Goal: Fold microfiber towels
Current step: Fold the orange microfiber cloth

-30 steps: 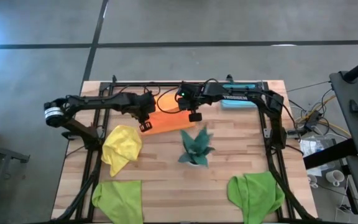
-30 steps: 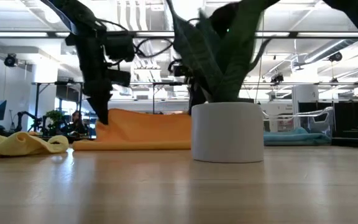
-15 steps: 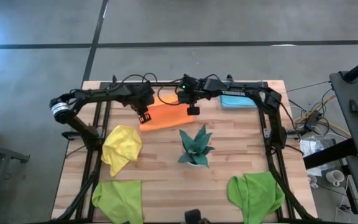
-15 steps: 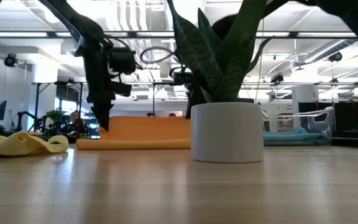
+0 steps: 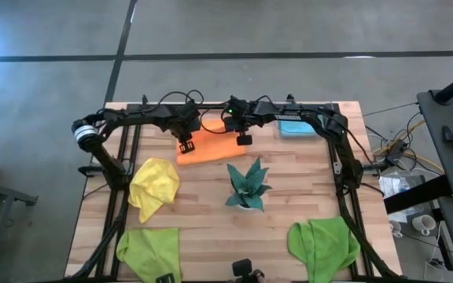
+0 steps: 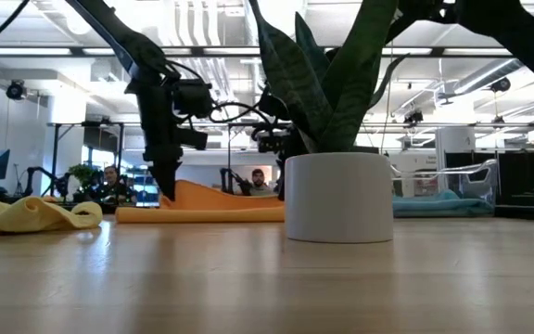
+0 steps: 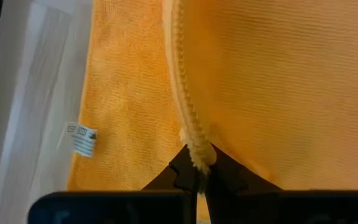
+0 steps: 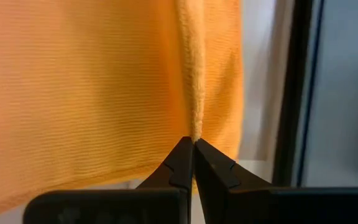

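The orange towel (image 5: 211, 148) lies at the table's far middle, its lower layer flat on the wood (image 6: 202, 214). My left gripper (image 5: 185, 146) is shut on its left end and my right gripper (image 5: 244, 140) is shut on its right end. Both hold a raised upper layer (image 6: 213, 195) that sags between them. In the low view the plant hides most of my right gripper. The light blue towel (image 5: 297, 127) lies folded at the far right. The yellow towel (image 5: 153, 189) lies crumpled at the left, and two lime green towels (image 5: 149, 250) (image 5: 325, 242) lie near the front edge. My left gripper pinches the orange towel's stitched hem (image 7: 195, 149) between its two fingers, coming from above and pointing steeply down. The held layer is lifted a little, while the layer with the white label (image 7: 81, 138) lies under it. My right gripper pinches a thin edge of the orange towel (image 8: 194, 132) between its two fingers, slanting down from above. The cloth spreads away from the fingertips over the layer below.
A dark teal spiky plant in a white pot (image 5: 247, 187) (image 6: 339, 197) stands at the table's middle, just in front of the orange towel. The black frame rail (image 5: 211, 105) runs along the far edge. Bare wood (image 5: 211, 236) shows between the green towels.
Both grippers have gone toward the table's far edge and down, still shut, carrying the orange towel's held edge over the rest of it. The raised flap stands lower now and sags in the middle. The lower layer has stayed on the table.
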Robot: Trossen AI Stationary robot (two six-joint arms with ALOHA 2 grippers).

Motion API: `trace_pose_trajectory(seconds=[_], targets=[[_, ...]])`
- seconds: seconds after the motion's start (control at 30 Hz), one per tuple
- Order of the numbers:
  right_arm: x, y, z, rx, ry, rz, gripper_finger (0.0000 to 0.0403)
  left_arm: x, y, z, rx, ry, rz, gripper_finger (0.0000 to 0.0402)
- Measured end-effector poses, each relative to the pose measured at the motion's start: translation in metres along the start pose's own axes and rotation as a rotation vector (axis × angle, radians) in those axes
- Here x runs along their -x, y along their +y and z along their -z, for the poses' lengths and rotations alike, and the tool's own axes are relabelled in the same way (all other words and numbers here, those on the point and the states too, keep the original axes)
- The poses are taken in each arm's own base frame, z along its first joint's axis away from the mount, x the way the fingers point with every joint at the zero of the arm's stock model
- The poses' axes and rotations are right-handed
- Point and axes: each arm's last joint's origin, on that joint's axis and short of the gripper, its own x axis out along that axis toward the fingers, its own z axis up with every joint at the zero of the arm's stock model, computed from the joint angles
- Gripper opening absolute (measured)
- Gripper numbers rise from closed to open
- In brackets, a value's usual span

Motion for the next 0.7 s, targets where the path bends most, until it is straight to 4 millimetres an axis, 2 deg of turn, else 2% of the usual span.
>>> trace_pose_trajectory(seconds=[0.13,0.27,0.5,0.63,0.7], targets=[[0.008,-0.006,-0.001,-0.005,-0.002,0.006,0.0008,0.003,0.001,-0.004,-0.005,-0.018,-0.006,0.0],[0.028,-0.012,-0.008,0.002,-0.009,0.007,0.0008,0.016,0.001,-0.006,-0.01,0.001,0.001,0.0],[0.089,-0.017,-0.023,0.028,-0.016,-0.009,0.0008,0.067,-0.007,0.0,-0.009,0.006,0.014,0.0],[0.134,-0.008,-0.032,0.052,-0.03,-0.046,0.0008,0.1,-0.019,0.008,-0.004,-0.065,0.027,0.0],[0.157,0.002,-0.036,0.056,-0.045,-0.099,0.0008,0.113,-0.028,0.012,-0.007,-0.118,0.089,0.0]])
